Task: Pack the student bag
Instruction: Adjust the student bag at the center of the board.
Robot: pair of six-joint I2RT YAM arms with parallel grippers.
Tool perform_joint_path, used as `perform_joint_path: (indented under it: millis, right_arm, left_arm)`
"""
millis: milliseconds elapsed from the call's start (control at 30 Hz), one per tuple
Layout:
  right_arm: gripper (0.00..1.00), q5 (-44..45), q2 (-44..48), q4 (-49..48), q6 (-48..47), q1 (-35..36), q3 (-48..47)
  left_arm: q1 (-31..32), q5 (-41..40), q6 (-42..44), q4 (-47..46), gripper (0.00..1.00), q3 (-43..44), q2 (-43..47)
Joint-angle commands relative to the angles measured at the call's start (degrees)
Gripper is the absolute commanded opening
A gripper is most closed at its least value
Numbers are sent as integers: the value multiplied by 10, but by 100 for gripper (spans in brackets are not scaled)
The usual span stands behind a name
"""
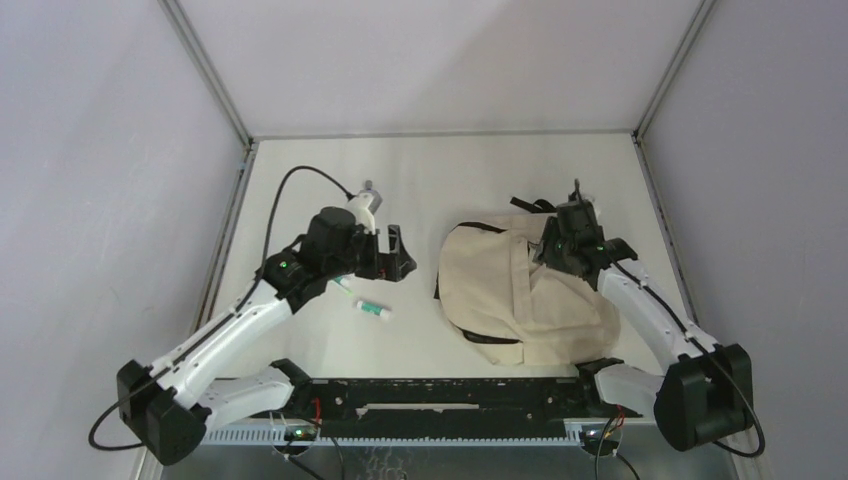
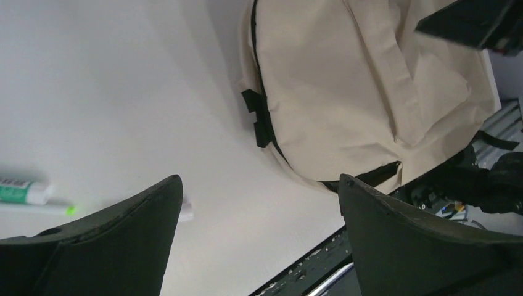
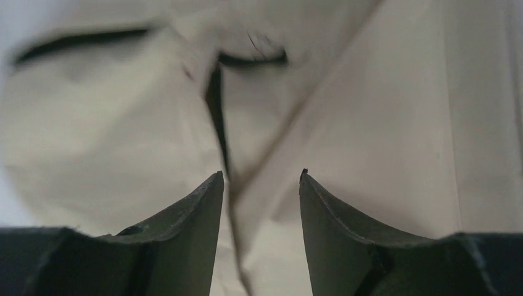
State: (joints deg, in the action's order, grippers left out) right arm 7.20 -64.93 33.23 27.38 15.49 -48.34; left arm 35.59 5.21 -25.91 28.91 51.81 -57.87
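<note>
The student bag (image 1: pixel 500 290), beige canvas with black trim, lies flat on the right half of the table. My right gripper (image 1: pixel 552 252) hovers over its upper right part. In the right wrist view this gripper (image 3: pixel 262 176) is open, with a raised fold of bag fabric (image 3: pixel 370 123) and a black zip edge (image 3: pixel 216 105) between the jaws, not pinched. My left gripper (image 1: pixel 405 252) stands wide open over bare table, left of the bag. In the left wrist view this gripper (image 2: pixel 259 185) holds nothing and the bag (image 2: pixel 370 80) lies beyond it.
A small white and green tube (image 1: pixel 373 310) lies on the table below the left gripper, also seen as a tube (image 2: pixel 24 191) at the left edge of the left wrist view. A black rail (image 1: pixel 440 392) runs along the near edge. Black straps (image 1: pixel 530 205) stick out behind the bag.
</note>
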Motion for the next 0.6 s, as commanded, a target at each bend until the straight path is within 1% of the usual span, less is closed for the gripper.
perform_joint_path:
  millis: [0,67,167,300,433,567]
  right_arm:
    - [56,12,-12,25,-2,8,34]
    - [55,-4,-17,19,-6,11,41]
    - [54,-15,-33,2,-13,35,39]
    - [54,-12,-54,-5,-11,94,17]
    - [62,28,-88,5,-9,153,-15]
    - [66,91,-131,36,0,192,-51]
  left_arm:
    - [16,15,-8,-77,100,33,-27]
    - [15,14,-14,-92,100,29,-25]
    - [16,15,-8,-87,100,30,-25]
    - [16,20,-1,-74,100,31,-23]
    - [16,27,-2,-77,100,26,-21]
    - [16,37,-5,-79,100,22,-27]
